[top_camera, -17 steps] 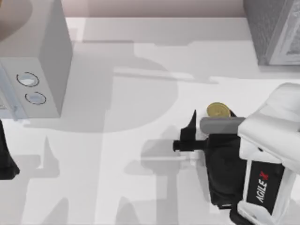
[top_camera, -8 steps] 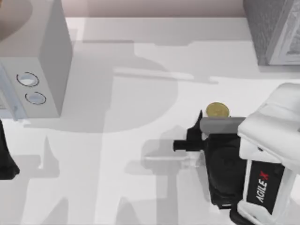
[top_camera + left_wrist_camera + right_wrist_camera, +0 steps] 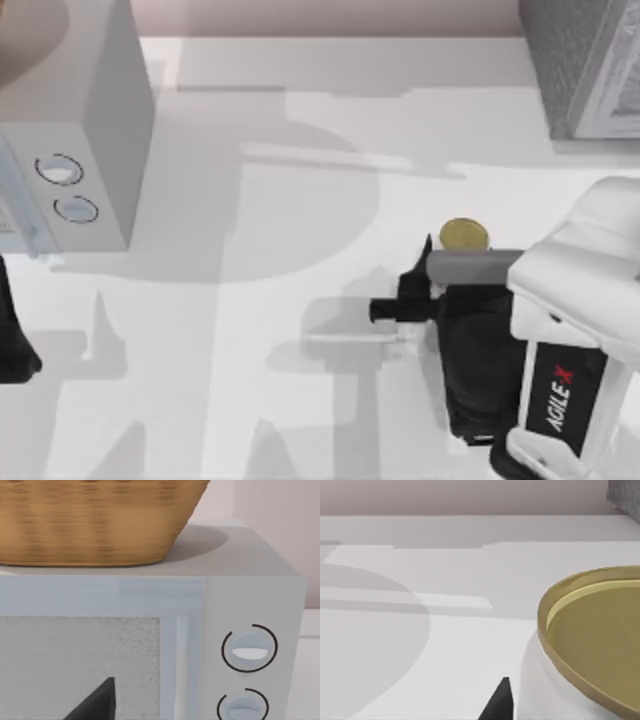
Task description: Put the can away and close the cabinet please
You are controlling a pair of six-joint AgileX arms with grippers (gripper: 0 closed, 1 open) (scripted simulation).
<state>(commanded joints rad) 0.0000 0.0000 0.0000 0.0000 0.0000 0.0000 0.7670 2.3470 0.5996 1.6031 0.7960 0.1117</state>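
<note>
The right arm, white with a dark forearm, is seen near the table's (image 3: 300, 420) front right corner in the top view, reaching away from the front edge. Its right gripper (image 3: 425, 262) is placed at the can (image 3: 464, 236). One dark finger (image 3: 412, 285) is seen just to the left of the can's gold lid, while the other side is hidden under the arm's grey bar; whether the fingers press on the can cannot be told. In the right wrist view the can (image 3: 592, 645) is seen very close, its gold lid above a white wall, with a dark fingertip (image 3: 499, 702) beside that wall.

The can is stood upright on the right half of the table, about midway between the front and back edges.

The left arm is parked at the table's left edge, where only a dark part of it is seen. From its wrist view a dark fingertip (image 3: 97, 702) is seen before the pale grey box (image 3: 250, 595) with two round dials, and a wicker basket (image 3: 95, 522) is set on top of that box. This box (image 3: 95, 130) stands at the back left corner.

The cabinet (image 3: 585, 60), dark grey and speckled with a lighter front panel, is found at the back right corner, well apart from the can.
</note>
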